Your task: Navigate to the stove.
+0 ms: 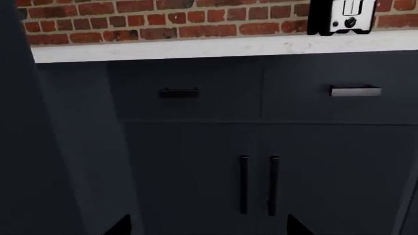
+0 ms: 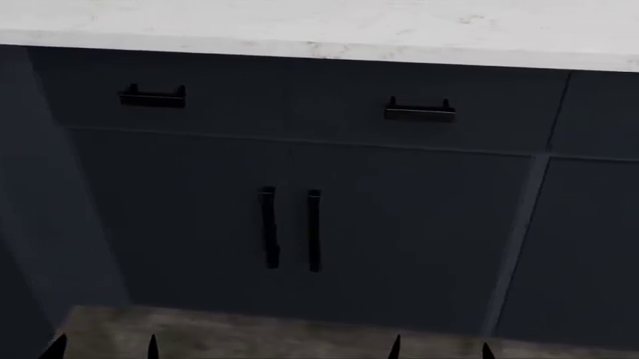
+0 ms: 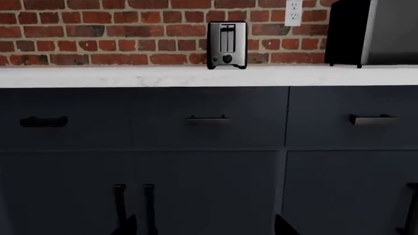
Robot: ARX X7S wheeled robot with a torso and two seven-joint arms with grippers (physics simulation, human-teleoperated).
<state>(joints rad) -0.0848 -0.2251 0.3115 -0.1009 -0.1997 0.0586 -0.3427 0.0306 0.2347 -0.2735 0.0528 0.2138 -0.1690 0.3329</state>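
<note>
Fingertips only at the bottom edge of the head view: left gripper (image 2: 103, 348) tips apart w/ nothing between them, right gripper (image 2: 441, 348) same, spread and holding nothing. Floor (image 2: 250, 333) strip is just behind them. Past that, left to right, dark blue-grey cabinets (image 2: 399, 224) w/ paired vertical door handles (image 2: 292, 228), short drawer pulls above, white countertop (image 2: 399, 34) on top. Right wrist view shows a toaster (image 3: 226, 45) against the brick wall (image 3: 98, 34), a black appliance (image 3: 372, 32) further right. Stove isn't visible in any cam.
</note>
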